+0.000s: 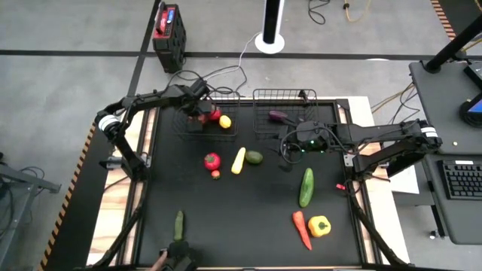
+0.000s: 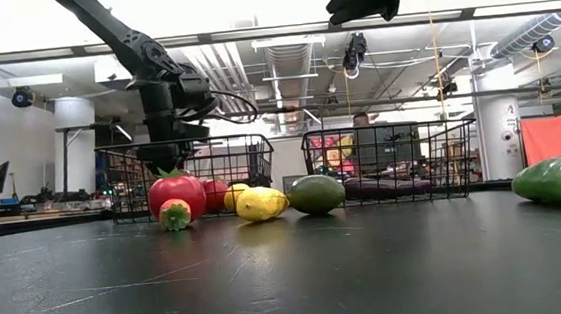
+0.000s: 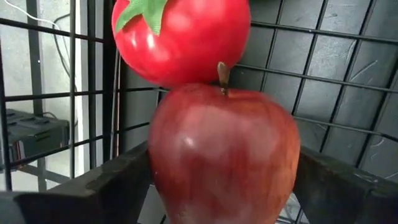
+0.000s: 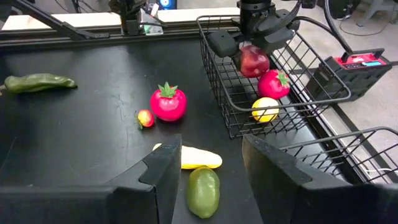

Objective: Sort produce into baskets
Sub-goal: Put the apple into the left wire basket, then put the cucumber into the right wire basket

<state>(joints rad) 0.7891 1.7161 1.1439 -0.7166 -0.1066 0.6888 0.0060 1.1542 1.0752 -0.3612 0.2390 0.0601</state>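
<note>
So the left gripper (image 4: 252, 38) is inside the left basket (image 1: 233, 129), fingers clamped on a dark red apple (image 3: 224, 155) and holding it above the basket floor. Right behind the apple, touching it in the left wrist view, sits a red tomato (image 3: 180, 37) with a green top, and a lemon (image 4: 265, 109) lies a bit past that, nearer the basket's front wall. The right gripper (image 4: 208, 165) hangs over the table just in front of the right basket (image 1: 260, 96), jaws spread wide with nothing between them. An eggplant (image 1: 279, 116) is in the right basket. Out on the table in front of the left basket you've got a bigger red tomato (image 1: 212, 160) with a tiny red-and-yellow piece (image 1: 215, 175) right next to it, then a yellow squash (image 1: 238, 160) and an avocado (image 1: 254, 157) just beside each other. Farther from the left basket, toward the right side, there's a cucumber (image 1: 306, 187), and past that a carrot (image 1: 301, 229) and yellow pepper (image 1: 319, 226) close together. Another green piece (image 1: 178, 224) lies well away near the front edge.
</note>
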